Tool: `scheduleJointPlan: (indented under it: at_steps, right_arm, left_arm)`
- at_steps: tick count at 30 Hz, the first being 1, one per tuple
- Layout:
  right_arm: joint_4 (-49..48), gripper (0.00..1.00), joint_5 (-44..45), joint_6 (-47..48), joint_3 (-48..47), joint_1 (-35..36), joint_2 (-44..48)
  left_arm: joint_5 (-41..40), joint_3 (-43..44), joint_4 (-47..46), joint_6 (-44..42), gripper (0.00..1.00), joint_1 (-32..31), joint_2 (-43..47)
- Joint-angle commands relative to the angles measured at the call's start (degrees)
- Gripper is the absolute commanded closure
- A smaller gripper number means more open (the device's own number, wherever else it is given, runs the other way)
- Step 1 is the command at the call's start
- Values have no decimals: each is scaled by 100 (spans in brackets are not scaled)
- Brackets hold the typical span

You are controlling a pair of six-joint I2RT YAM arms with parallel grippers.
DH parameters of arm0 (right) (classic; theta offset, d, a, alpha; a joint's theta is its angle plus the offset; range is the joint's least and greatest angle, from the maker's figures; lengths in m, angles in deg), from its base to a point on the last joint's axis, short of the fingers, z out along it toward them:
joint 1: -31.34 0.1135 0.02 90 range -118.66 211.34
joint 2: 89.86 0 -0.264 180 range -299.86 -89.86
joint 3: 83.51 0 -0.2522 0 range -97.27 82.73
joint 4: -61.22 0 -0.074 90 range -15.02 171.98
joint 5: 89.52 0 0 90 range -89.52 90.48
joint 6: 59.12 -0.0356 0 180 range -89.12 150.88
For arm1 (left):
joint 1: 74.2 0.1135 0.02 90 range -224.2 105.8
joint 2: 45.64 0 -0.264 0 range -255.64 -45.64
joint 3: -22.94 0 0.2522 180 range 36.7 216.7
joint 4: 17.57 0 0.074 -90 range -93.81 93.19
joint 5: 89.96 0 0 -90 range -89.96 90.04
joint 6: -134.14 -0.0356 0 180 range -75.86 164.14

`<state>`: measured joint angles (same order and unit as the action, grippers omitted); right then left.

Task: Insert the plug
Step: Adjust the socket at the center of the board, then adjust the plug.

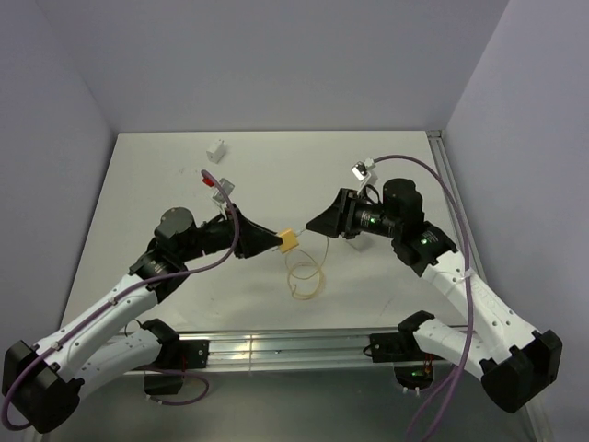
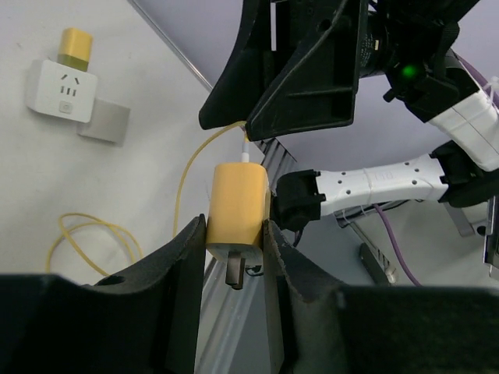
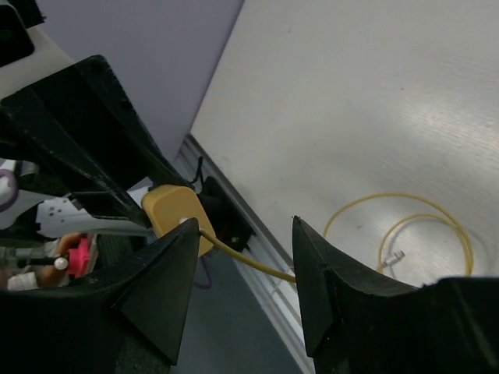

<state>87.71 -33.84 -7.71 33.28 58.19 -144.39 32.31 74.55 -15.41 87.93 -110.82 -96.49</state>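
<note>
From the top external view, the yellow plug (image 1: 289, 241) is seen held clear of the desk (image 1: 166, 184) in the left gripper (image 1: 279, 241), roughly midway between the two arms. The right gripper (image 1: 315, 224) is set just beside it from the opposite side, and the thin yellow cable (image 1: 305, 277) is trailed down into a loose coil on the desk. A white socket block (image 1: 217, 148) is seen well apart, on the desk and mostly hidden by the right gripper, so insertion is judged not yet begun; the plug is probably raised so that it can be regripped between the two grippers. In the left wrist view, what the overhead hides is made plain: the plug is clamped by its sides between the left fingers (image 2: 187, 265), with the metal prongs (image 2: 233, 273) pointed back towards the wrist and the cable led out of the opposite end. That orientation would likely have to be reversed before the prongs can be offered to the socket. A yellow piece (image 2: 76, 45) at one end of the socket block and a grey block (image 2: 104, 123) touching it are also shown here. In the right wrist view, the right gripper's jaws are shown standing apart with nothing pinched, the cable passing through the gap and the plug lying just beyond one finger (image 3: 168, 288).
</note>
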Motion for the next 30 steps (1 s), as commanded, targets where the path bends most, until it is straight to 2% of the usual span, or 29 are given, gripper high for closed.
scheduleJointPlan:
  at_steps: [1,5,10,11,14,20,22,26,30]
  right_arm:
    - [-710,42,-285,-676,41,179,143]
    - [-711,42,-267,-764,128,470,407]
    - [789,33,1284,17,-328,576,1100]
    - [792,32,1201,70,-320,593,1284]
    - [425,33,411,-130,-66,611,1374]
    - [-998,37,419,-727,875,1164,1384]
    - [-1473,38,584,-843,1007,1331,1313]
    - [-1729,38,1155,-1053,1034,1744,1146]
    - [-2169,37,1454,-1248,1183,1823,1137]
  left_arm:
    - [359,118,-441,24,100,-108,75]
    - [315,197,-326,-37,100,-196,67]
    - [-44,469,297,-318,100,-249,-4]
    - [-124,504,376,-353,100,-258,-4]
    - [-142,566,413,-398,100,-266,-13]
    - [-90,584,211,-231,100,-267,-100]
    - [-55,584,158,-196,100,-275,-101]
    - [-2,514,-106,-20,100,-284,-39]
    - [253,443,-405,226,100,-275,-48]
